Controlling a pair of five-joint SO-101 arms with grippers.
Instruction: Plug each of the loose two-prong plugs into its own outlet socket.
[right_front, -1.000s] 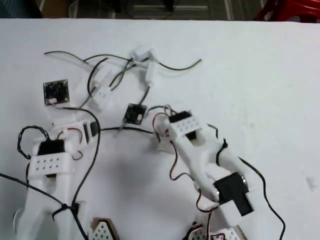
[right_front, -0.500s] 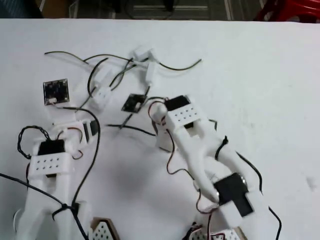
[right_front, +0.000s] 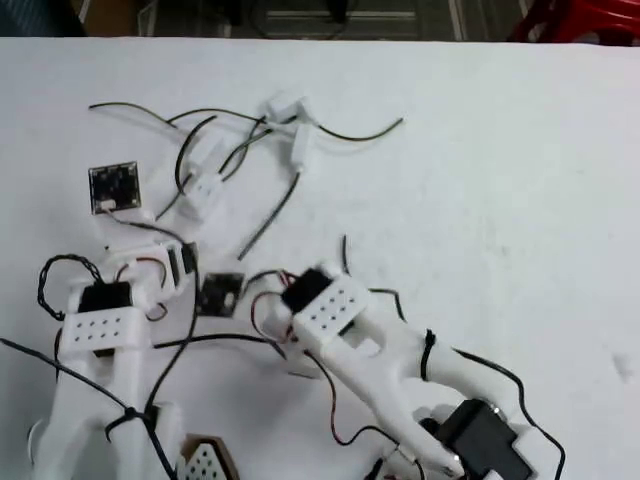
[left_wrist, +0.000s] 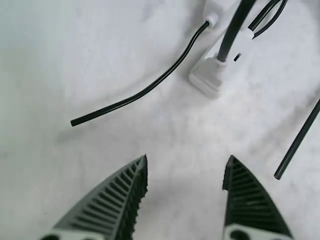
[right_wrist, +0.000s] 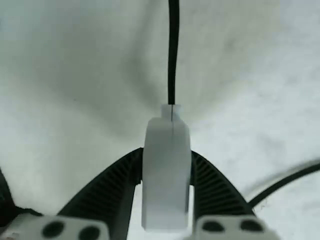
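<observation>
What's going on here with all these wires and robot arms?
Two robot arms are working on plugging loose plugs into sockets. The right gripper is shut on a white plug with a black cord. The left gripper hangs open over the table, holding nothing. More plugs lie loose farther up, near a white socket.

readable text: none | brands, numbers, signs: none | surfaces seen: white plastic two-prong plug (right_wrist: 166, 175), white outlet socket (right_front: 113, 184), white table top (right_front: 520, 150)
</observation>
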